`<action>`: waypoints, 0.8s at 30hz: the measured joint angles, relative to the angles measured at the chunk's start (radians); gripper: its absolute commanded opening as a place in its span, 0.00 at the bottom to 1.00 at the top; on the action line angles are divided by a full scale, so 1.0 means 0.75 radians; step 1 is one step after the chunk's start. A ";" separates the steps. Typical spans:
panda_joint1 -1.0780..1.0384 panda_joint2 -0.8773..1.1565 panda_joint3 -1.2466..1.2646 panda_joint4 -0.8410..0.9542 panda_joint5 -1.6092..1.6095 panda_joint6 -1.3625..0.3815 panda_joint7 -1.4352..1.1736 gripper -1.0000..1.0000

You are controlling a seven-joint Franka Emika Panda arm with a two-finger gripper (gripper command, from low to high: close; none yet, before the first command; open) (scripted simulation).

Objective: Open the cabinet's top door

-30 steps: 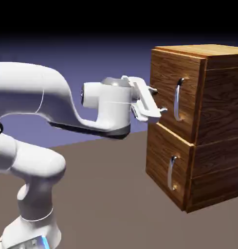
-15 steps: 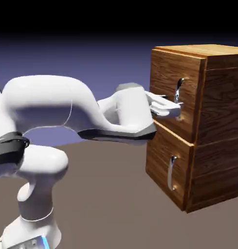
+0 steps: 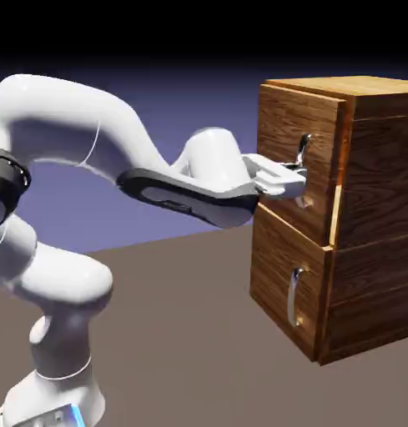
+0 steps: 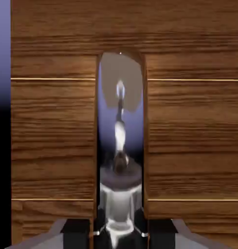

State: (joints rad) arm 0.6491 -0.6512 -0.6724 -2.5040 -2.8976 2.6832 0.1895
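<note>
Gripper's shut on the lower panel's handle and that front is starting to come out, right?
Wrong panel. The gripper is shut on the top door's handle, and it is the top door that stands slightly out from the cabinet. The exterior view shows it; the lower panel sits untouched.

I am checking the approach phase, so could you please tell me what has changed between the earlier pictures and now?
The end effector moved right to the top door's handle and shut on it; the top door now stands slightly ajar. The lower panel and cabinet stayed put.
</note>
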 measured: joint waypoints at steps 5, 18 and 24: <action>-0.238 0.013 0.239 -0.074 0.107 -0.022 0.017 0.00; -0.689 -0.089 0.745 -0.236 0.517 -0.064 -0.074 0.00; -0.778 -0.207 0.924 -0.340 0.864 -0.141 -0.269 0.00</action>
State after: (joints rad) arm 0.0656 -0.8066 0.0208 -2.7590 -2.2494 2.5775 -0.0121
